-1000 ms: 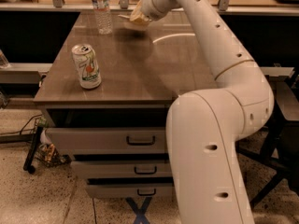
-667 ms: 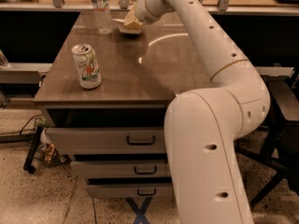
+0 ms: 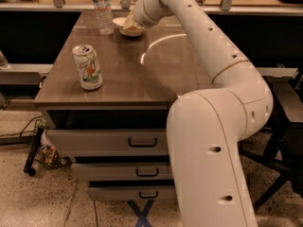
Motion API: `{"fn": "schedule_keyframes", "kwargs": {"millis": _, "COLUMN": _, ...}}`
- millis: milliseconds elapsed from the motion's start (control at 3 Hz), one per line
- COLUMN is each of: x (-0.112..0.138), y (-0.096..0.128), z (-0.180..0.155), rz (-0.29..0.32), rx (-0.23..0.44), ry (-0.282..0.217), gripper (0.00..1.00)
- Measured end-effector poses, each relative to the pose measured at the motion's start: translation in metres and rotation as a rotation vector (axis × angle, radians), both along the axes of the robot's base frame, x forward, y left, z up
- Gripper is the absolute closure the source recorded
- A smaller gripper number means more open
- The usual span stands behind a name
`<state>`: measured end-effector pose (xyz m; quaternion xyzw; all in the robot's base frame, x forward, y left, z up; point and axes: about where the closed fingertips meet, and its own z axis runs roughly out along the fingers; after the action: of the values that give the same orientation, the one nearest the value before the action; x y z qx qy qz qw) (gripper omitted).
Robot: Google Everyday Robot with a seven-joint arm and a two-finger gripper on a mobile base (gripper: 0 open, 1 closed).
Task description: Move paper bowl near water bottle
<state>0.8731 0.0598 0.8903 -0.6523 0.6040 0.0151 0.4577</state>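
Note:
The paper bowl (image 3: 119,22) is off-white and sits low at the far end of the brown table (image 3: 142,74), just right of the water bottle (image 3: 102,9). The bottle is clear with a pale label and stands upright at the far left. My gripper (image 3: 131,26) reaches in from the right at the end of the white arm. It is opening at the bowl's right rim and covers part of the bowl.
A green-and-white drink can (image 3: 87,66) stands upright near the table's front left. Drawers (image 3: 142,142) sit under the tabletop. My white arm and base (image 3: 213,145) fill the right foreground. A counter edge runs behind the table.
My gripper has carried the paper bowl leftward along the far end of the table and lower, closer to the water bottle. The can and bottle have not moved.

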Motion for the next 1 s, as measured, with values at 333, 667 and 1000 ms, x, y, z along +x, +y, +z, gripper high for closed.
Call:
{"fn": "schedule_keyframes", "kwargs": {"millis": 333, "x": -0.002, "y": -0.004, "z": -0.003, "rz": -0.004, "rx": -0.007, "ry": 0.002, "gripper": 0.05}}
{"fn": "schedule_keyframes", "kwargs": {"millis": 667, "x": -0.002, "y": -0.008, "z": -0.003, "rz": -0.011, "rx": -0.010, "ry": 0.002, "gripper": 0.00}}
{"fn": "schedule_keyframes", "kwargs": {"millis": 1000, "x": -0.001, "y": -0.062, "z": 0.030, "rz": -0.121, "rx": 0.070, "ry": 0.003, "gripper": 0.00}}
